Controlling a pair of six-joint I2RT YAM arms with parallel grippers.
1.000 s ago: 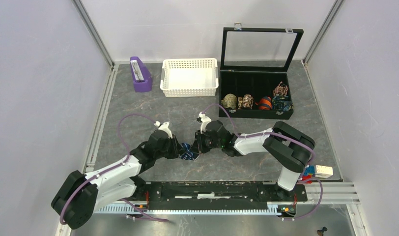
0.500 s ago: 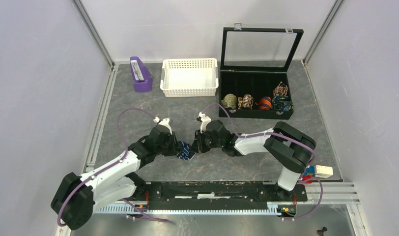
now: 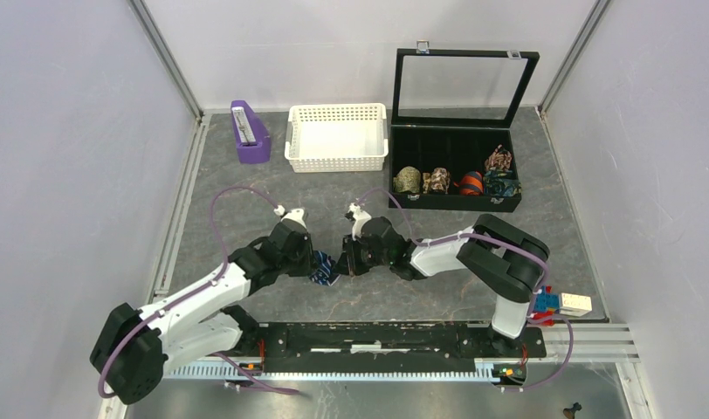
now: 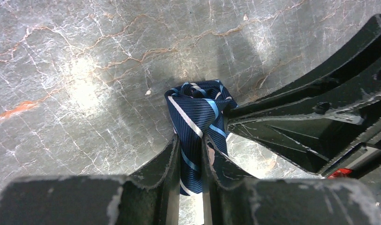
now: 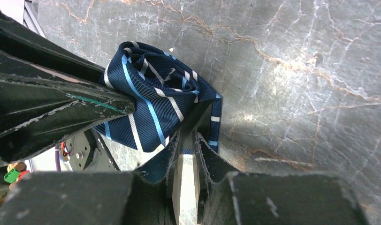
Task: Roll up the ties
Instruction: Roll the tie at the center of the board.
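A: We work on a grey marbled table (image 3: pixel 246 175) enclosed by pale walls. Where do we locate the tie (image 4: pixel 198 105)?

B: At the near centre of the table, between the two arms and well apart from the case (image 3: pixel 451 203) at the back right. It is a small, loose coil, navy with light stripes. From the top view we cannot tell whether it rests on the table or hangs just above it.

A: State of the left gripper (image 4: pixel 191 140)?

B: Closed on the tie. A flat length of fabric passes between its fingers and the coil sits just beyond the tips.

A: And the right gripper (image 5: pixel 186 138)?

B: Its jaws are nearly together. Its tips appear to pinch an outer layer of the coil, and one strip runs down beside the right finger. We judge this to be a grip, though a shallow one.

A: Why do we hold from both sides?

B: In our judgement, one gripper anchors the wound part while the other feeds and tensions the free end, so the turns cannot spring open.

A: How do tie and tools lie relative to each other?

B: The grippers face each other tip to tip, with the coil directly between them and touching both. Finished rolls (image 3: pixel 438 181) lie in the front row of the case, which suggests where this coil belongs once it is wound tight
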